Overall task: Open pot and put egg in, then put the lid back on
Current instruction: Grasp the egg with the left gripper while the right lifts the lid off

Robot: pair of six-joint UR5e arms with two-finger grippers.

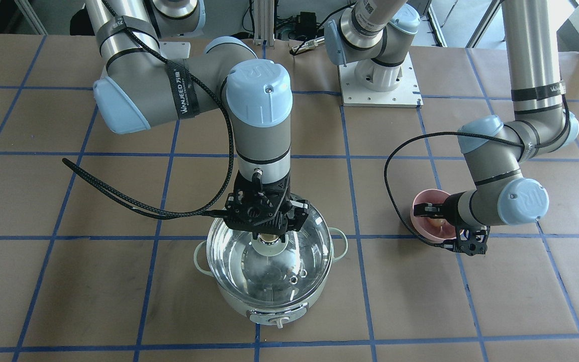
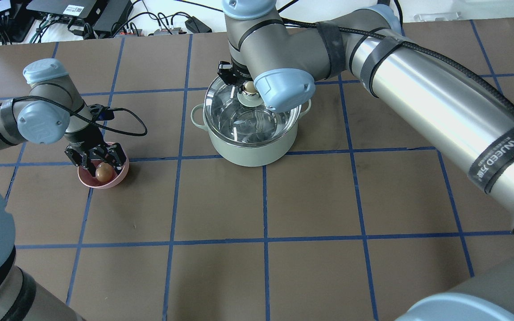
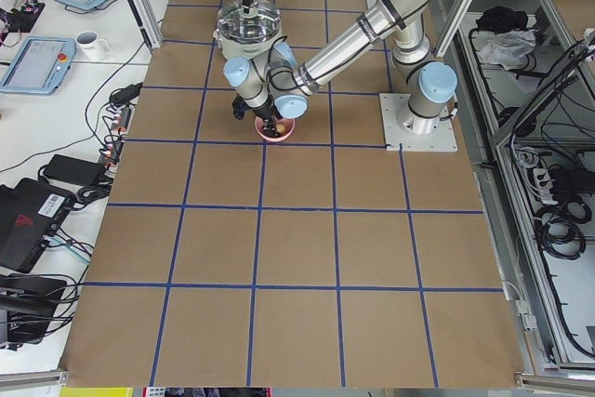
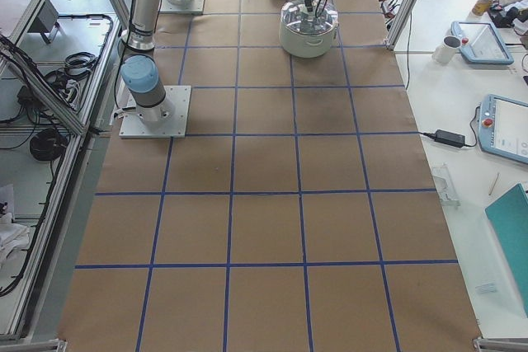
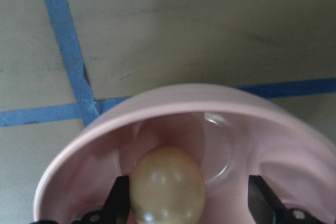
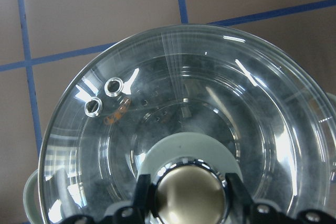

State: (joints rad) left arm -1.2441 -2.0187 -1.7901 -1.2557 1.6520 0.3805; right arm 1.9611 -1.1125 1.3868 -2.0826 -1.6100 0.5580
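egg [image 5: 167,186] in pink bowl [image 5: 173,103], between parted left gripper [image 5: 189,199] fingers; lid [image 6: 210,77] pinched at knob by right gripper [image 6: 189,192]

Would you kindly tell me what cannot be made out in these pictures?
Egg: in the front-facing view, largely hidden by the left gripper inside the pink bowl.
Left fingertips: cut off by the left wrist view's lower edge, so contact with the egg is unclear.
Right gripper: mostly covered by the arm's own wrist in the overhead view.
Pot dial: faces away overhead.
Side views: everything too small.
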